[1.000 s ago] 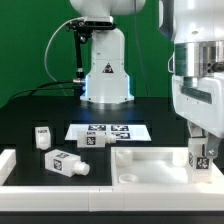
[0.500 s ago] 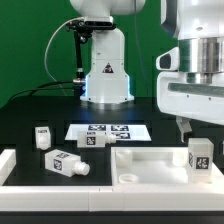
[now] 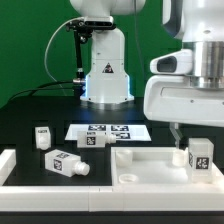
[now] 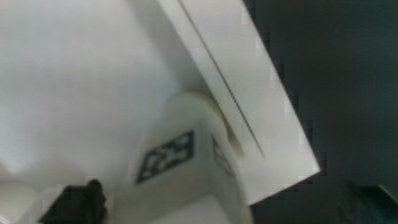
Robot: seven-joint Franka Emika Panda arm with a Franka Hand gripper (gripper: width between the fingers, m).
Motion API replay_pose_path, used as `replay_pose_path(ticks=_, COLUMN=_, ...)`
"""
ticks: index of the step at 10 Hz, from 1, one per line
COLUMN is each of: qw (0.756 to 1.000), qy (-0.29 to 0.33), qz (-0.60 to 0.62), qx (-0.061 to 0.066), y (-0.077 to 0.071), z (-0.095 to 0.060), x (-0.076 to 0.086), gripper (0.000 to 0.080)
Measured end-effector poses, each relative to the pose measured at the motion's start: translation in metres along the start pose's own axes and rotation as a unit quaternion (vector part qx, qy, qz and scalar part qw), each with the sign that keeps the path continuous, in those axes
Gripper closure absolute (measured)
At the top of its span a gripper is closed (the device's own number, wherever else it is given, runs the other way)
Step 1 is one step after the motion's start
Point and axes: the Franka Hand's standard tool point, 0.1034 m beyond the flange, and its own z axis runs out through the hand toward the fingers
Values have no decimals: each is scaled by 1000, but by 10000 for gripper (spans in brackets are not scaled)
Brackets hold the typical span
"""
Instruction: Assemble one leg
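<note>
One leg [image 3: 201, 155], a small white block with a black-and-white tag, stands upright in the right end of the large white rimmed panel [image 3: 150, 158]. My gripper [image 3: 180, 131] hangs around its top, open and empty, not touching it. In the wrist view the same leg [image 4: 178, 152] shows below me with its tag up, against the panel's rim [image 4: 231, 80]; one dark fingertip [image 4: 75, 202] shows on each side of it. Two more legs lie on the black table at the exterior view's left, one with its end toward the camera, one on its side [image 3: 66, 163].
The marker board [image 3: 108, 132] lies flat behind the panel. The robot base [image 3: 105, 75] stands at the back centre. A white rail [image 3: 10, 160] runs along the table's front left edge.
My gripper has let go of the upright leg but stayed around its top. The leg stays standing in the panel.
</note>
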Motion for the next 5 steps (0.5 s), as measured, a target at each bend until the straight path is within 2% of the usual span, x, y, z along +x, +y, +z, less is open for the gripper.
replay_pose_path(ticks=2, qw=999, qy=2, qz=-50, qx=-2, y=2, z=0, x=1, gripper=151)
replay_pose_path(ticks=4, qw=986, qy=8, qz=-167, qx=-10, y=7, z=0, x=6, gripper=151)
replay_pose_path(ticks=5, qw=989, qy=8, qz=-148, qx=-9, y=7, z=0, x=6, gripper=151)
